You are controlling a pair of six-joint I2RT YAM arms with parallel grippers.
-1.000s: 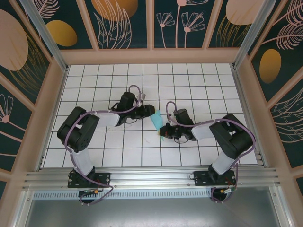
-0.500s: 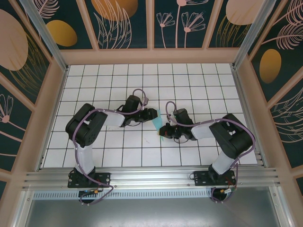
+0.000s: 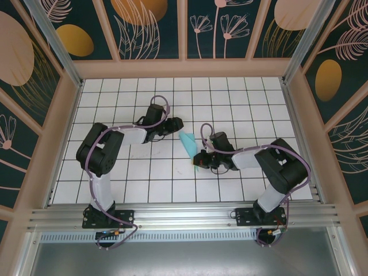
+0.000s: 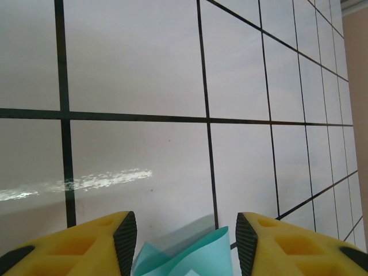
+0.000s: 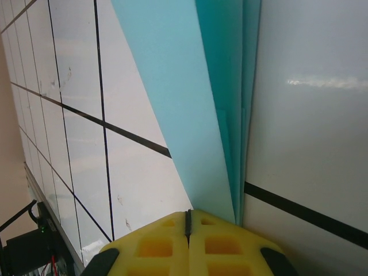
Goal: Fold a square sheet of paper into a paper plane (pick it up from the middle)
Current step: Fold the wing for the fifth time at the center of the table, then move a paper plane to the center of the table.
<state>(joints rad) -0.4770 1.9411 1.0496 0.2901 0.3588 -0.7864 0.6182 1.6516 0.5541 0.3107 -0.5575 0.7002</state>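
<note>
The paper plane [image 3: 188, 144] is a narrow folded turquoise-blue wedge lying on the white grid table [image 3: 144, 172] between the two arms. My left gripper [image 3: 176, 123] hovers just up and left of its far end. In the left wrist view the yellow fingers [image 4: 80, 241] stand apart, and the paper's end [image 4: 195, 256] lies loose between them, touching neither pad. My right gripper [image 3: 199, 158] sits on the paper's near end. Its fingertips [image 5: 218, 236] are shut together, and the layered paper [image 5: 184, 86] runs in under the right one.
Wooden side walls [image 3: 57, 126] and patterned back panels enclose the table. The aluminium rail [image 3: 184, 215] with both arm bases runs along the near edge. Bare grid tiles lie behind and in front of the paper.
My left gripper has drawn back up and to the left off the paper's far end, and its jaws have widened slightly. The right gripper and the paper's near end have stayed put.
</note>
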